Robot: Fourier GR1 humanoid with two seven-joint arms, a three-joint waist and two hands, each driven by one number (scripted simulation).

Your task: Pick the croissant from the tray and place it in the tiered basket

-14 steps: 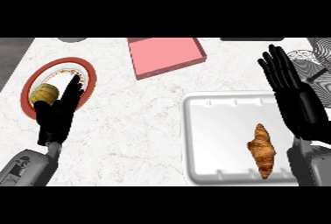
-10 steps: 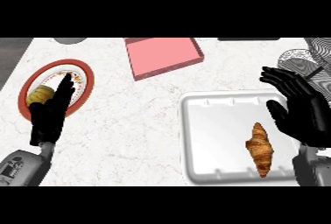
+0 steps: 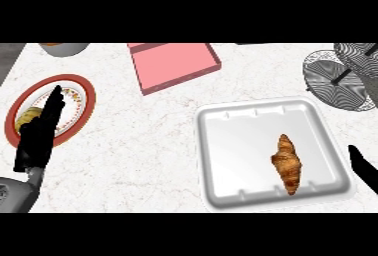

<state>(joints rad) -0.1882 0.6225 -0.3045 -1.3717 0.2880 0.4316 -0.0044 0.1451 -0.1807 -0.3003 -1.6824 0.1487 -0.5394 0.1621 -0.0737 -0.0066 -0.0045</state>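
Croissant (image 3: 286,164) lies in the tray's (image 3: 225,150) right half, near the tray's front edge, untouched. Left hand (image 3: 38,140) is flat, fingers together, over the plate (image 3: 75,100) at the left edge. Right hand (image 3: 365,171): only a sliver shows, state cannot be told.

We see a white marbled counter (image 3: 148,165) filling the view; a grey strip (image 3: 9,55) sits at ten o'clock.

The left hand (image 3: 37,142) is showing plain black, long and slim, and is joining a rounded grey forearm (image 3: 15,194). The right hand (image 3: 364,169) is showing only a black sliver.
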